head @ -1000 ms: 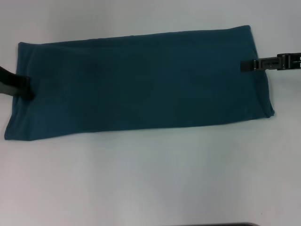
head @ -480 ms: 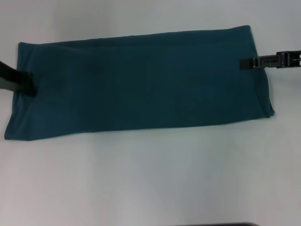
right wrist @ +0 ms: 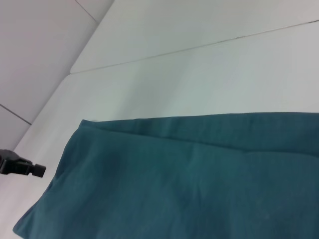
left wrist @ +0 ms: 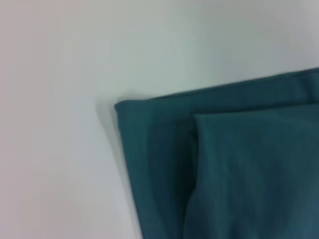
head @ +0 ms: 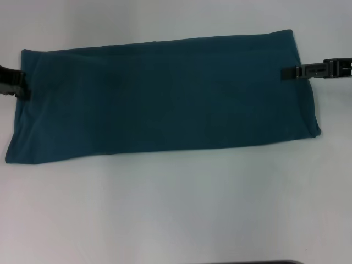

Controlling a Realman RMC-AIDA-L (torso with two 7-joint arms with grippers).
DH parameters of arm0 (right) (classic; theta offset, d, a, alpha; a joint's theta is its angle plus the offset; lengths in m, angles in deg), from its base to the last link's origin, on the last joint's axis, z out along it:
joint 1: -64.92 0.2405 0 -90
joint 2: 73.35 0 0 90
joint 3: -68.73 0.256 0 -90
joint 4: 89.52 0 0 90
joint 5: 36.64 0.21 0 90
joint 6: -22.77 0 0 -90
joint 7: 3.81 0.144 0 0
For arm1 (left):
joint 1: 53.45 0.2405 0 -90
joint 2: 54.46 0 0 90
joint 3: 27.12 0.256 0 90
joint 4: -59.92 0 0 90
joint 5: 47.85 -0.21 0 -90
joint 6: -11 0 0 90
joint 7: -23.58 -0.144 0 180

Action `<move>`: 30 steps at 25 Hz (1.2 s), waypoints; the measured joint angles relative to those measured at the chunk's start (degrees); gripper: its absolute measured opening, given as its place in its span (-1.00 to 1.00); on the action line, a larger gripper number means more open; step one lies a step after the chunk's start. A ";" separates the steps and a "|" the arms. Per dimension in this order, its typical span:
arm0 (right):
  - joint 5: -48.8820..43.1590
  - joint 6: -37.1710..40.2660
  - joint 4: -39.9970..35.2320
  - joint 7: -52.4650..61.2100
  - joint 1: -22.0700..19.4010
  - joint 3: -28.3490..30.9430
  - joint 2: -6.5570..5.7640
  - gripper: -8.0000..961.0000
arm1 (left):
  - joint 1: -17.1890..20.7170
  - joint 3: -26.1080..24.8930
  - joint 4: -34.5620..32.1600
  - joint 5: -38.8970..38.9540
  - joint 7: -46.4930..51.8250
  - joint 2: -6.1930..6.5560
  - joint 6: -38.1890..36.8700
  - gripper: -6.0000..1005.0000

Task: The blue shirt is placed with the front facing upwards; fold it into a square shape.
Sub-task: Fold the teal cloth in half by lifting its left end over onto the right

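Note:
The blue shirt (head: 165, 93) lies flat on the white table as a long teal band running left to right, with no lettering showing. My left gripper (head: 15, 82) sits at the band's left end, its tip just over the cloth edge. The right gripper (head: 285, 73) reaches in from the right and hovers over the band's right end near the far edge. The left wrist view shows a corner of the shirt (left wrist: 224, 174) with one folded layer lying over another. In the right wrist view the shirt (right wrist: 174, 184) stretches away, with the left gripper (right wrist: 22, 168) small beyond its far end.
A bare white table (head: 176, 209) surrounds the cloth, with a wide strip in front of it and a narrower one behind. A thin dark edge (head: 264, 262) shows at the very front of the head view.
The left gripper has pulled back leftward a little, its tip still over the shirt's left edge. The right gripper and the shirt have stayed put.

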 joint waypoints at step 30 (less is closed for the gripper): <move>-0.07 0.29 0.02 -0.18 0.43 -0.53 0.25 0.91 | -1.31 -0.16 -8.12 -2.36 2.95 2.46 5.44 0.11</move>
